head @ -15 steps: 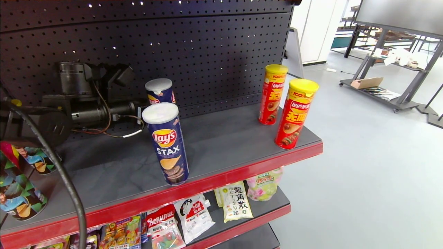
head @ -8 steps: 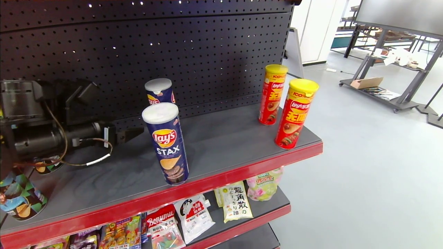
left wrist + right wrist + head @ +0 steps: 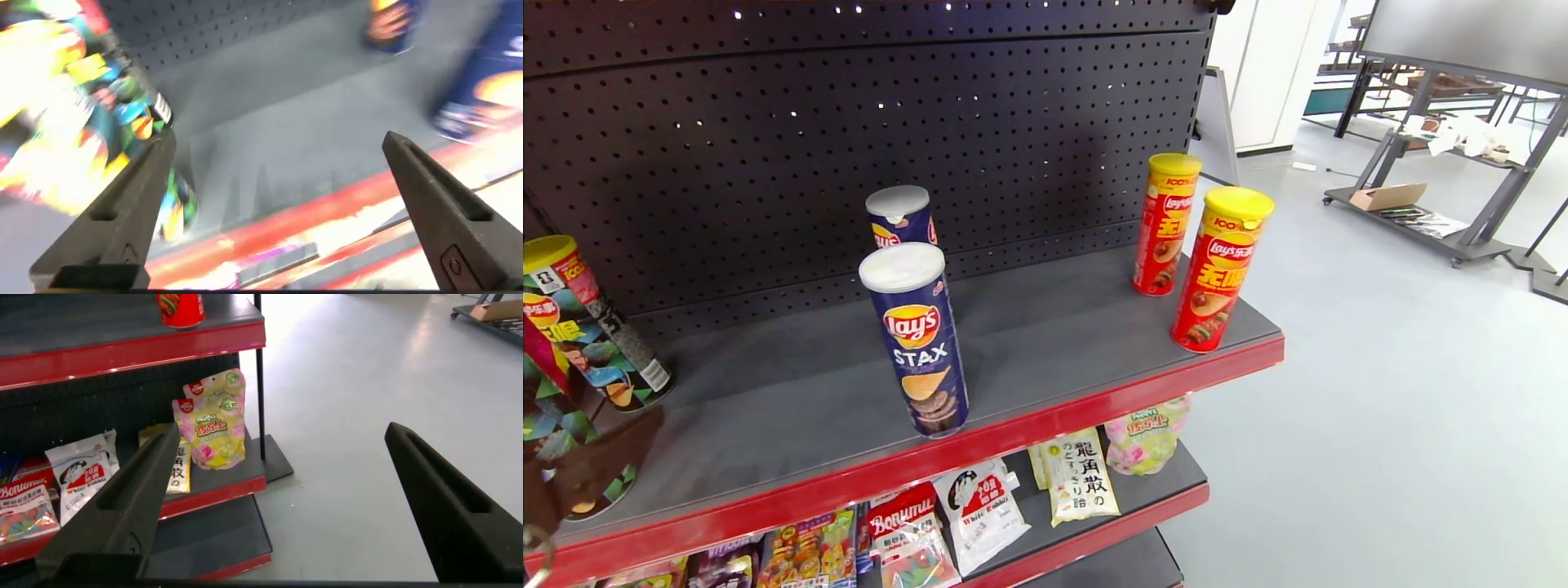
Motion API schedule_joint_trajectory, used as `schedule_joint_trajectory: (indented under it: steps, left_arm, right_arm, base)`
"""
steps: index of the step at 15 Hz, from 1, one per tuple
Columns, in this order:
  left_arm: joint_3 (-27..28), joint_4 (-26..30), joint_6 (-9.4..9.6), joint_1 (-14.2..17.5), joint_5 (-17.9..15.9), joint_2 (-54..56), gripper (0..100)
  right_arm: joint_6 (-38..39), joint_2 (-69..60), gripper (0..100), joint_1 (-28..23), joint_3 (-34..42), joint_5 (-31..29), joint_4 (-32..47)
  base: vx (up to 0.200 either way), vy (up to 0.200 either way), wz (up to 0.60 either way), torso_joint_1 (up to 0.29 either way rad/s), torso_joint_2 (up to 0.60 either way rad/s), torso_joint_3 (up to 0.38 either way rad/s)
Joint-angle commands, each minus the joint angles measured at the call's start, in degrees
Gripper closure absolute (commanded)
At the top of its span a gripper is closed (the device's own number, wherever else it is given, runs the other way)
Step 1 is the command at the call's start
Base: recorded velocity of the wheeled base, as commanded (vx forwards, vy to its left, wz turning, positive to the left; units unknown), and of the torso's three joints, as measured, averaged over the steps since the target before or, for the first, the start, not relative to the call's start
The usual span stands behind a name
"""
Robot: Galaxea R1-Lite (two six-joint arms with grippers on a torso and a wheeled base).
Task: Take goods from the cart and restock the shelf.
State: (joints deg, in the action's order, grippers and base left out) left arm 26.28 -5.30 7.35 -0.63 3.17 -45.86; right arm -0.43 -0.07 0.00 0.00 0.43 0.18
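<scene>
Retracting my left fingers [image 3: 122, 214], spread and empty, left the rear blue can [image 3: 898, 208] standing ahead of them; placement appears complete.

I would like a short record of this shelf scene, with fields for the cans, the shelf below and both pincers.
top shelf: dark board, red front edge, pegboard behind
front blue can: upright, white lid, near the front edge
rear blue can: upright, white lid, by the pegboard
front red can, rear red can: upright, yellow lids, right end
patterned cans: left end
snack bags: on the shelf below
left pincer: open, empty
right pincer: open, empty, facing the lower shelves
</scene>
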Motion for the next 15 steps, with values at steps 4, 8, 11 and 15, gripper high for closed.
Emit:
schedule_joint_trajectory:
  steps: [4, 8, 11, 15]
  left_arm:
    - [-13.01, 18.84, -3.31, 0.37, -5.54, 45.42, 0]
    - [-21.8, 11.98, -6.03, 0.37, -5.02, 45.6, 0]
    - [-22.68, 9.96, -4.19, 0.46, -5.72, 45.69, 0]
    - [-22.94, 9.7, -3.75, 0.37, -6.86, 45.69, 0]
  right_arm:
    - [-0.01, 0.07, 0, 0.0, 0.0, 0.01, -0.01]
    - [0.08, 0.07, 0, 0.0, 0.0, 0.01, -0.01]
    - [-0.01, 0.07, 0, 0.0, 0.0, 0.1, -0.01]
    - [-0.28, 0.07, 0, 0.0, 0.0, 0.1, -0.01]
  base:
    - [0.0, 0.0, 0.0, 0.0, 0.0, 0.0]
    - [0.0, 0.0, 0.0, 0.0, 0.0, 0.0]
    - [0.0, 0.0, 0.0, 0.0, 0.0, 0.0]
    - [0.0, 0.0, 0.15, 0.001, 0.0, -0.001]
